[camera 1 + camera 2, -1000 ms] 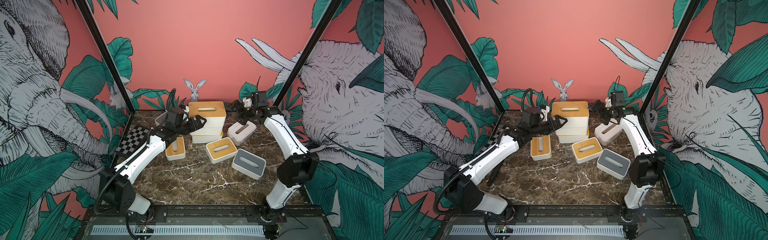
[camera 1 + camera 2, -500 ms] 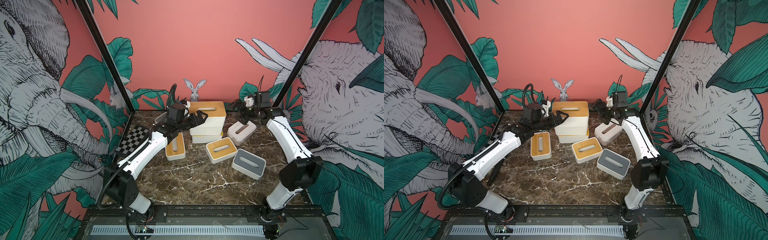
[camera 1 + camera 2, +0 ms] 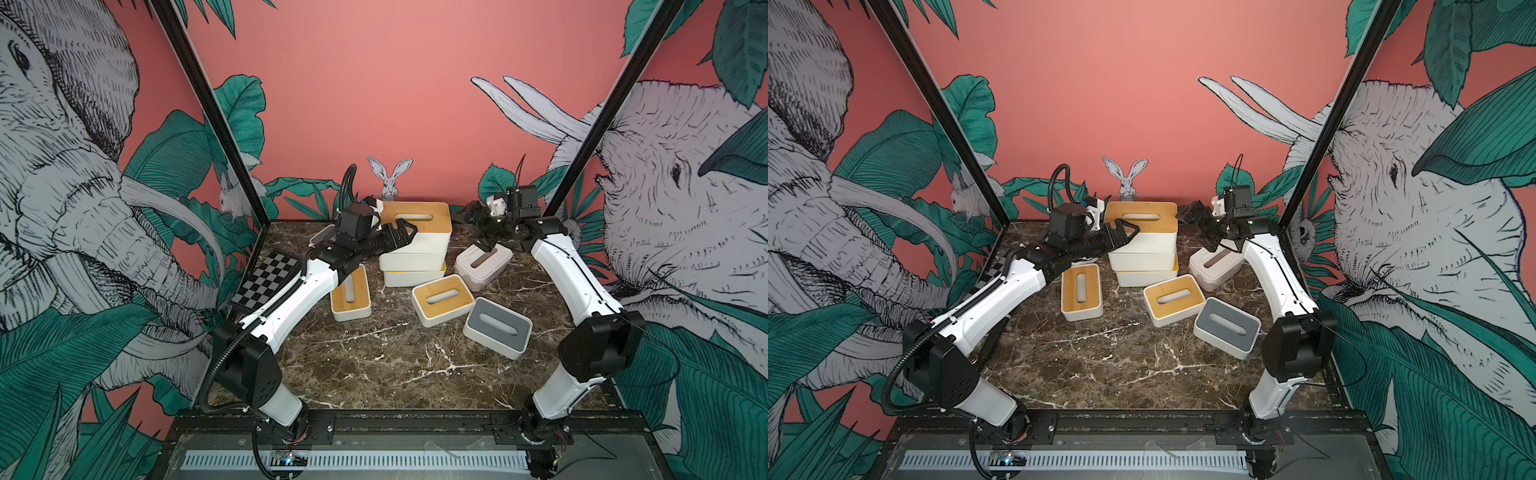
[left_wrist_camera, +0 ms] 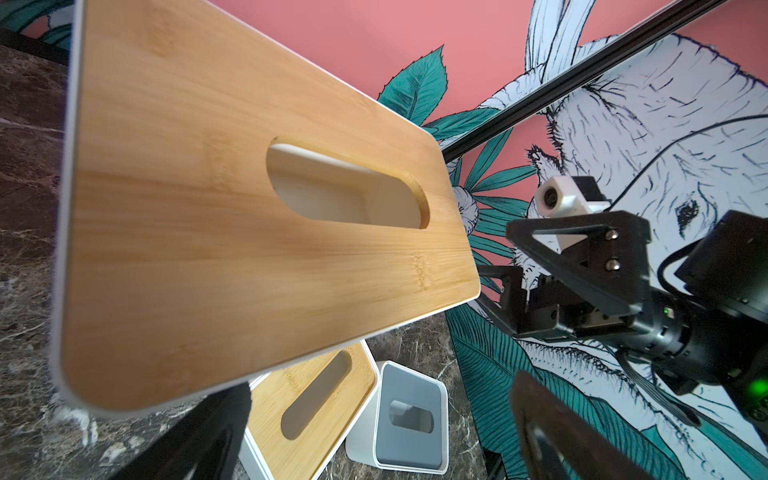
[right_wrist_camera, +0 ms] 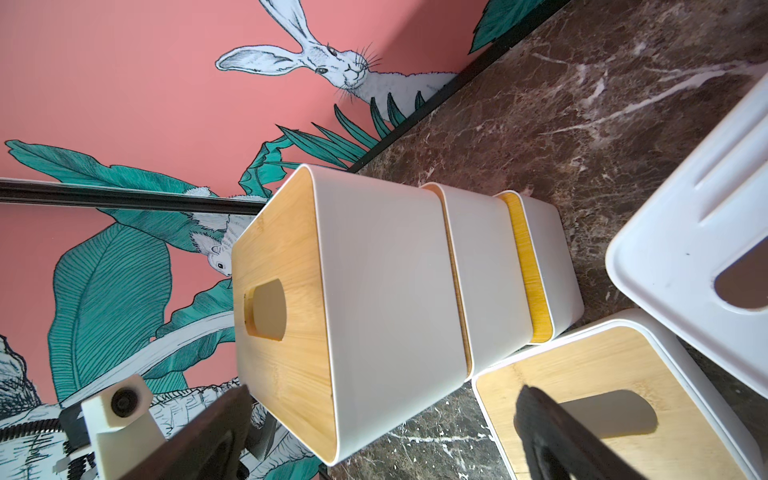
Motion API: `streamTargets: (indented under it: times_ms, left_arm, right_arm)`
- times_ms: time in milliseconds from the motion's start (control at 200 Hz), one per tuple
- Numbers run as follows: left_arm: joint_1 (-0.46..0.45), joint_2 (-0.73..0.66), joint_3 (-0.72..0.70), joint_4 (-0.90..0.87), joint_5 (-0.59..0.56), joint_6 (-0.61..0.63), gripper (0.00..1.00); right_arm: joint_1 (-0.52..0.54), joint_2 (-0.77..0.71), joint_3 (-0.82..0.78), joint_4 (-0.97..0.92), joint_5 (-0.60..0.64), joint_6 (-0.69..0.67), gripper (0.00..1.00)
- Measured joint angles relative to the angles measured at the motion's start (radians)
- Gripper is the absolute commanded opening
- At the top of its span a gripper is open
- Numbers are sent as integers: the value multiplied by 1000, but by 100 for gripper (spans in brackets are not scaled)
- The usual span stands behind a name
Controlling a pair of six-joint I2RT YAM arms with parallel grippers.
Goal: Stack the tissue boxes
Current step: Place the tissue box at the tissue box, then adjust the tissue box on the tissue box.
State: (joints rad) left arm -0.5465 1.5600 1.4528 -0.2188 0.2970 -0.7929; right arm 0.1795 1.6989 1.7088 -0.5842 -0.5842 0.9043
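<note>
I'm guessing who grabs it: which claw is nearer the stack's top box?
Left. The left claw is at the top bamboo-lid box's edge; the right claw hangs aside over a white-lid box.

text: none legible | labels: none | brands: none | numbers: none | signs: none

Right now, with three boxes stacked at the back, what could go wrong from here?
The open left end effector sits right at the end of the top box; a sideways move could shove it off. The stack is uneven: a strip of bamboo lid on the bottom box shows beside the middle box, so more weight may tip it. The right end effector hovers nearby and could bump it.
</note>
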Motion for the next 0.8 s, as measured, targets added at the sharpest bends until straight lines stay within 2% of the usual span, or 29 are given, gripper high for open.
streamTargets:
  times_ms: [110, 205, 365, 515, 725, 800]
  left_arm:
    - [1, -19, -14, -10, -2, 8, 99]
    - [19, -100, -87, -24, -11, 7, 99]
    - [145, -280, -214, -34, 2, -29, 93]
    - [260, -274, -235, -6, 37, -73, 68]
    - [275, -52, -231, 71, 91, -154, 34]
    - [278, 18, -231, 94, 90, -176, 23]
  right_arm:
    - [-10, 0, -7, 0, 0, -2, 99]
    - [-35, 0, -26, 9, -3, -2, 99]
    - [-78, 3, -63, 22, -2, 2, 95]
    - [-86, 16, -96, 72, -11, 33, 83]
    - [-88, 91, -130, 134, -31, 87, 58]
    - [-88, 120, -137, 149, -37, 105, 53]
